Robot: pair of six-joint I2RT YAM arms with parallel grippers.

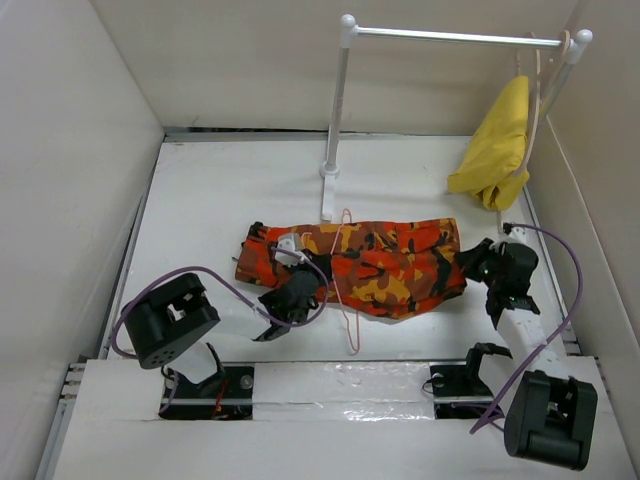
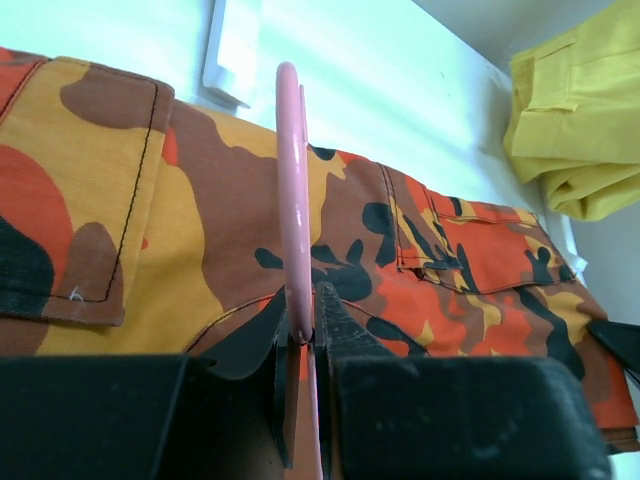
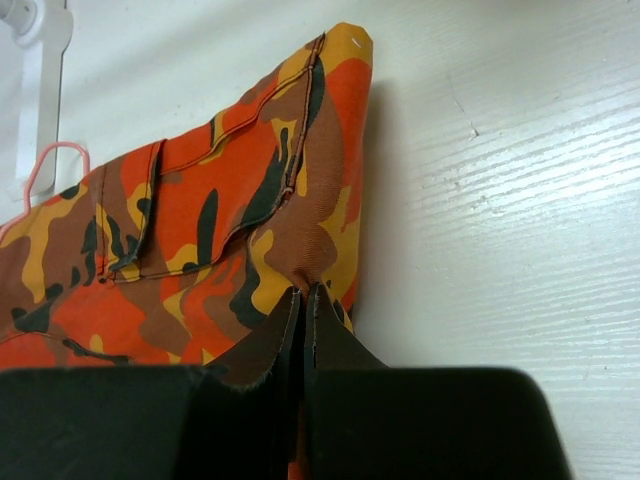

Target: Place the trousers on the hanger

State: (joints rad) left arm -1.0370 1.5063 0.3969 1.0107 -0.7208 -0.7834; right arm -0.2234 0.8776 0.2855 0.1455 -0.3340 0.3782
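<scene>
**Operator:** Where is everything?

**Spotter:** The trousers (image 1: 385, 265) lie folded mid-table, with the hanger (image 2: 292, 180) across them, a rounded end towards the rail stand (image 1: 340, 100). Your left gripper (image 2: 300, 335) pinches the hanger's wire. Your right gripper (image 3: 303, 310) has its fingers pressed together on the trousers' right edge.

**Operator:** How do I do this well?

**Spotter:** Hold the wire steady and low, and draw the cloth through evenly so it doesn't bunch.

**Operator:** And the room?

**Spotter:** The white table (image 1: 220, 190) looks smooth, so cloth should slide. The walls are close on both sides, and a yellow cloth (image 1: 495, 145) hangs far right.
</scene>
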